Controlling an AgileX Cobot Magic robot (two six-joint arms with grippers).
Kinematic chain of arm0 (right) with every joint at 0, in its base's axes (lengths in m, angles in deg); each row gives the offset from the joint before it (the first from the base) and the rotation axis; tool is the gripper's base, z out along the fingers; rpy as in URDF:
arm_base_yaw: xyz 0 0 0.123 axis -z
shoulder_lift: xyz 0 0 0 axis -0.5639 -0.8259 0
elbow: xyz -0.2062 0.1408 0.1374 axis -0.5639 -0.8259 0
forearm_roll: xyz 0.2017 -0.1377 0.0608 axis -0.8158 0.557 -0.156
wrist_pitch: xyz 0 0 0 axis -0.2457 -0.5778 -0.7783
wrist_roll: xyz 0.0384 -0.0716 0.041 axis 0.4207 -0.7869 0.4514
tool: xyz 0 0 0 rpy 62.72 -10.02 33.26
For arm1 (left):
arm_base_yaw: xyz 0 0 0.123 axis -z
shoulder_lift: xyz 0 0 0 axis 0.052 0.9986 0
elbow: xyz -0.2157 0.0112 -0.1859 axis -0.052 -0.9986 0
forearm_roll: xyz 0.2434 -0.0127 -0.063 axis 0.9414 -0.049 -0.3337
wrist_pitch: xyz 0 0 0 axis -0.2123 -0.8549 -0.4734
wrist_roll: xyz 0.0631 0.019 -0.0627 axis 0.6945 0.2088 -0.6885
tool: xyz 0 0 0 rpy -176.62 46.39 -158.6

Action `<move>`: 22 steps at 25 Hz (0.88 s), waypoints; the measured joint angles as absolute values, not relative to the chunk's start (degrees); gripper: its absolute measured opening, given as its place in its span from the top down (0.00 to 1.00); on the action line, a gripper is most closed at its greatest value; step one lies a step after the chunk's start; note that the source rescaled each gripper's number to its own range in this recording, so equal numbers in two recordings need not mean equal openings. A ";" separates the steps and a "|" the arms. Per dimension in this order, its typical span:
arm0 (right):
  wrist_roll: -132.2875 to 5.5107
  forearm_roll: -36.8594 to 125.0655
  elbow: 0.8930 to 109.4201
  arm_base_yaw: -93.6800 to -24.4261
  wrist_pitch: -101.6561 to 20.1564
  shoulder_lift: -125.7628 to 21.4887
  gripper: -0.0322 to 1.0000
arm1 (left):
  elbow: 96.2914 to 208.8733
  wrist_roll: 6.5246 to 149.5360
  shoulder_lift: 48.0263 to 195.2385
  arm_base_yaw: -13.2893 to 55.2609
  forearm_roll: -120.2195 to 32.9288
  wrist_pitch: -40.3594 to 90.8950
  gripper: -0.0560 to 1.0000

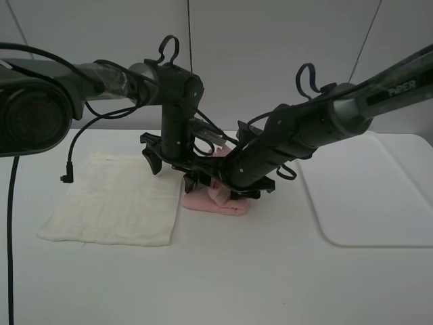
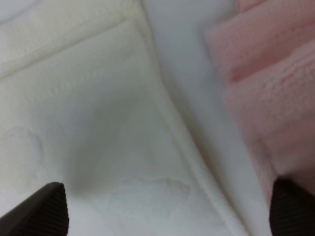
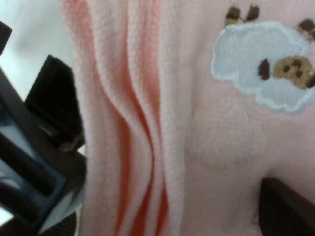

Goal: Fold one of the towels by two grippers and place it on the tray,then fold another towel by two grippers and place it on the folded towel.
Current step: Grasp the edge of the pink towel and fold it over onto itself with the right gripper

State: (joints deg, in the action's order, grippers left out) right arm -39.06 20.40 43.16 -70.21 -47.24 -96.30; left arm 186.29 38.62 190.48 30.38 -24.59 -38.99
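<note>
One word is legible to us: "PiPER" on the right arm (image 1: pixel 399 88). At left the cream-white towel (image 1: pixel 115 200) lies flat, with the left gripper (image 2: pixel 170 209) spread wide above its edge, empty. The pink towel (image 1: pixel 220 203) lies bunched at centre under the right gripper (image 1: pixel 233 189); we cannot tell its grip. The tray (image 1: pixel 379 196) sits rightmost.

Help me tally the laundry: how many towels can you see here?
2. The cream-white towel lies flat on the table at the left; the pink towel sits bunched at the centre beneath the arms, left of the tray. No third shows; the arms hide some table.
</note>
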 joint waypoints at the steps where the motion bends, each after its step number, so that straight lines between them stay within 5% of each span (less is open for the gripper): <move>1: -39.06 20.40 43.16 -70.21 -47.24 -96.30 0.21 | 186.29 38.62 190.48 30.38 -24.59 -38.99 0.00; 22: -39.06 19.06 43.46 -70.54 -44.95 -96.30 0.19 | 186.19 36.28 188.24 22.32 -24.12 -40.45 0.00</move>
